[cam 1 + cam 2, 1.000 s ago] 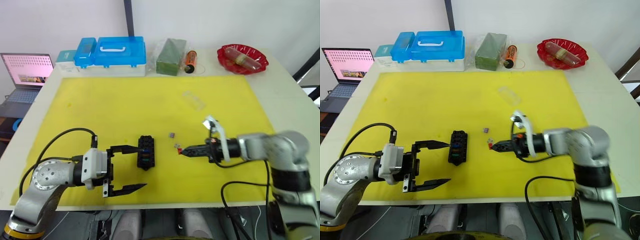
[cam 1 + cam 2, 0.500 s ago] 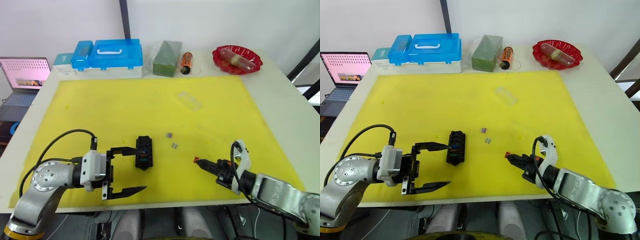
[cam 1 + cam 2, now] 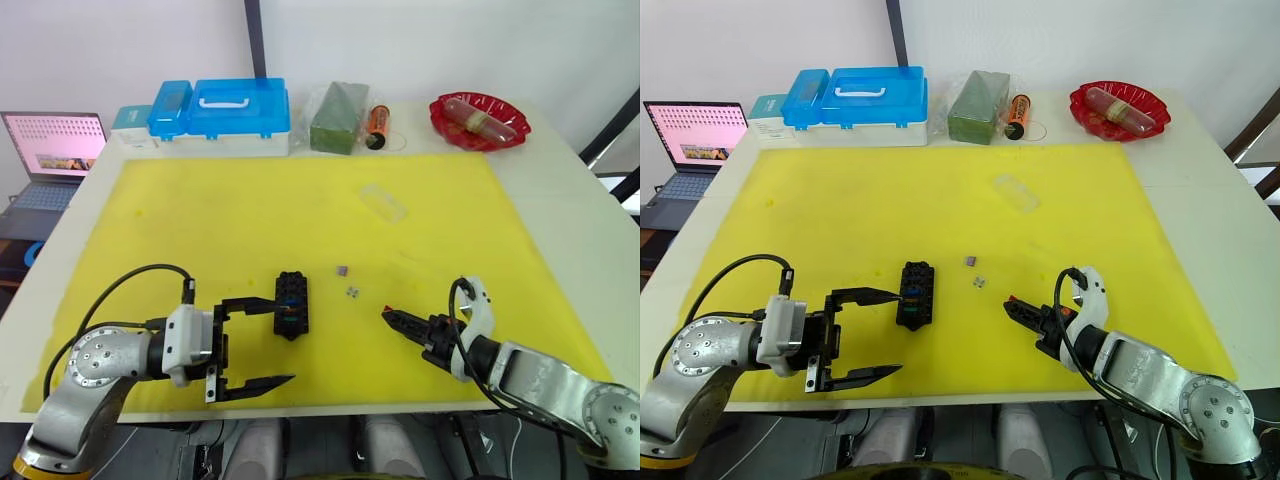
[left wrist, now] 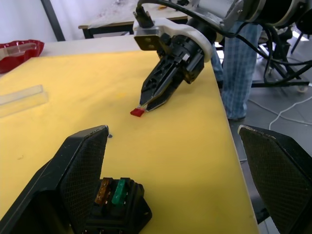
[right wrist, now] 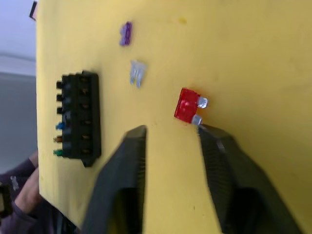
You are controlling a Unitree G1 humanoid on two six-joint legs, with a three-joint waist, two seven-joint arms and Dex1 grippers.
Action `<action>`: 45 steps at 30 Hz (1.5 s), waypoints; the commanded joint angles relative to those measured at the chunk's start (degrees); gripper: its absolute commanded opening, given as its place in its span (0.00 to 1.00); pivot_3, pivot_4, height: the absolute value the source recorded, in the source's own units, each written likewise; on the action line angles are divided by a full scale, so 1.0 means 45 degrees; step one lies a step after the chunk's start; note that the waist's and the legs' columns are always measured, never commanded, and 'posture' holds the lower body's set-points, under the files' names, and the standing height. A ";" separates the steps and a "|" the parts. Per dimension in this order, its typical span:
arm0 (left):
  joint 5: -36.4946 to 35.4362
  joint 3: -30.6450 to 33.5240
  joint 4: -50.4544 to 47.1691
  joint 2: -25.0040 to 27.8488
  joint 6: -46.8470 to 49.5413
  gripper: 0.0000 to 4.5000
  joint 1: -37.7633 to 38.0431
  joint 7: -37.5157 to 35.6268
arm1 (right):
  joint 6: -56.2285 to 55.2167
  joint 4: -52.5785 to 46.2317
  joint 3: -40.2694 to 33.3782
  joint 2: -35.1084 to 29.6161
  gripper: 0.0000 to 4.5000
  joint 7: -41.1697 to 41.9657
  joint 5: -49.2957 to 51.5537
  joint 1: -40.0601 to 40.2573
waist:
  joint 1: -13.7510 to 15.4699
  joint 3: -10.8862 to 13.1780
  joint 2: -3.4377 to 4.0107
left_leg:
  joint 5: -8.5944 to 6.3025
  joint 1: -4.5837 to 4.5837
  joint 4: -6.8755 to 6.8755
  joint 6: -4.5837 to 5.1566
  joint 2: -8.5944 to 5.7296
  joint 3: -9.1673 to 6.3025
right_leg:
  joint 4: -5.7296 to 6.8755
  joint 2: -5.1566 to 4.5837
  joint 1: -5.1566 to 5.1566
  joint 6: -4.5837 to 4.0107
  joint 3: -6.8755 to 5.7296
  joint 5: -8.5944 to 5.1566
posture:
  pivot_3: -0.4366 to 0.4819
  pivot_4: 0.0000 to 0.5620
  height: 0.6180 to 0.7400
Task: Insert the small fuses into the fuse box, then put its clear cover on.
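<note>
1. Yellow mat [image 3: 250, 220] covers most of the table; all task items lie on it.
2. Blue-lidded case [image 3: 240, 112] sits off the mat's far edge, with a green block [image 3: 341, 117] beside it and a red dish [image 3: 483, 119] at the far right corner.
3. Left gripper [image 3: 258, 343] hovers low at the near left of the mat, fingers spread wide, holding nothing. Its far finger tip is right next to the fuse box.
4. Right gripper [image 3: 388, 315] is low over the mat's near right, tip pointing toward the fuse box. Fingers [image 5: 131, 161] are slightly parted and empty.
5. Fuse box [image 3: 291, 303] lies flat between the two grippers, nearer the left one. Blue, orange and green fuses are seated in one end of it; the other slots look empty.
6. Clear cover [image 3: 384, 201] lies on the mat's far half, well apart from both grippers.
7. Red fuse [image 5: 188, 106] lies flat on the mat just beyond the right gripper's tips, not gripped.
8. Grey fuse [image 3: 352, 292] and purple fuse [image 3: 342, 270] lie loose between fuse box and right gripper, close to each other.
</note>
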 commanded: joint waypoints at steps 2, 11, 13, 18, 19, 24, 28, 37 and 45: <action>0.0034 -0.0086 -0.0226 -0.0081 -0.0304 1.00 -0.0014 -0.0012 | 0.1626 0.0501 -0.0606 -0.2315 0.75 0.3096 0.0297 0.0127 | 0.0020 0.0002 -0.0001 | -0.0001 0.0000 0.0003 0.0001 -0.0002 0.0002 | -0.0007 -0.0004 0.0004 0.0000 0.0000 0.0000 | 0.48 0.27 1.00; 0.0188 -0.0353 0.0094 -0.0223 -0.0516 1.00 -0.0458 -0.0033 | 0.4037 0.3148 0.4261 -0.7006 0.94 1.5594 -0.8714 -0.8540 | -0.0016 0.0037 0.0046 | -0.0008 -0.0008 -0.0001 0.0008 0.0065 0.0058 | -0.0023 0.0062 -0.0034 -0.0013 -0.0011 0.0006 | 0.48 0.27 1.00; 0.0220 -0.0428 0.0136 -0.0247 -0.0549 1.00 -0.0558 -0.0069 | 0.2815 0.4108 0.6357 -0.6798 0.84 1.8506 -1.1759 -1.0273 | 0.0032 0.0040 0.0040 | -0.0028 -0.0014 0.0002 0.0032 0.0095 0.0052 | -0.0030 0.0121 -0.0035 -0.0045 -0.0019 -0.0011 | 0.48 0.27 1.00; 0.0286 -0.0533 0.0093 -0.0261 -0.0615 1.00 -0.0624 -0.0033 | 0.1128 0.6436 0.9388 -0.5315 0.49 2.2533 -1.6259 -1.2916 | -0.0061 0.0051 0.0055 | -0.0035 -0.0038 -0.0009 0.0043 0.0110 0.0062 | -0.0012 0.0159 -0.0081 -0.0063 -0.0007 -0.0006 | 0.48 0.27 1.00; 0.0300 -0.0545 0.0042 -0.0257 -0.0626 1.00 -0.0587 0.0012 | 0.0926 0.6792 0.9644 -0.5034 0.49 2.3038 -1.6783 -1.3149 | -0.0054 0.0051 0.0056 | -0.0035 -0.0034 -0.0008 0.0044 0.0115 0.0064 | -0.0008 0.0165 -0.0082 -0.0061 -0.0003 -0.0004 | 0.48 0.27 1.00; 0.0388 -0.0568 -0.0150 -0.0274 -0.0676 1.00 -0.0388 0.0257 | 0.0688 0.7997 0.9878 -0.3886 0.30 2.4228 -1.8377 -1.3611 | -0.0040 0.0054 0.0060 | -0.0035 -0.0033 -0.0002 0.0044 0.0122 0.0066 | 0.0002 0.0166 -0.0091 -0.0076 0.0002 0.0006 | 0.48 0.27 1.00; 0.0408 -0.0581 -0.0309 -0.0292 -0.0651 1.00 -0.0270 0.0417 | 0.0890 0.8479 0.9758 -0.3013 0.24 2.4557 -1.9072 -1.3798 | -0.0029 0.0053 0.0060 | -0.0035 -0.0025 0.0009 0.0044 0.0123 0.0067 | 0.0002 0.0165 -0.0081 -0.0096 0.0004 0.0015 | 0.48 0.27 1.00; 0.0420 -0.0584 -0.0393 -0.0225 -0.0678 1.00 -0.0189 0.0469 | 0.0903 0.9171 0.9516 -0.2093 0.24 2.4990 -2.0125 -1.3648 | -0.0036 0.0055 0.0064 | -0.0035 -0.0024 0.0005 0.0043 0.0122 0.0068 | 0.0004 0.0166 -0.0082 -0.0097 0.0005 0.0017 | 0.48 0.27 1.00; 0.0431 -0.0561 -0.0133 -0.0169 -0.0669 1.00 -0.0430 0.0334 | 0.1655 0.9294 0.9217 -0.1525 0.24 2.5219 -2.0217 -1.3711 | -0.0042 0.0056 0.0065 | -0.0035 -0.0022 0.0005 0.0043 0.0122 0.0066 | 0.0011 0.0171 -0.0083 -0.0097 0.0004 0.0018 | 0.48 0.27 1.00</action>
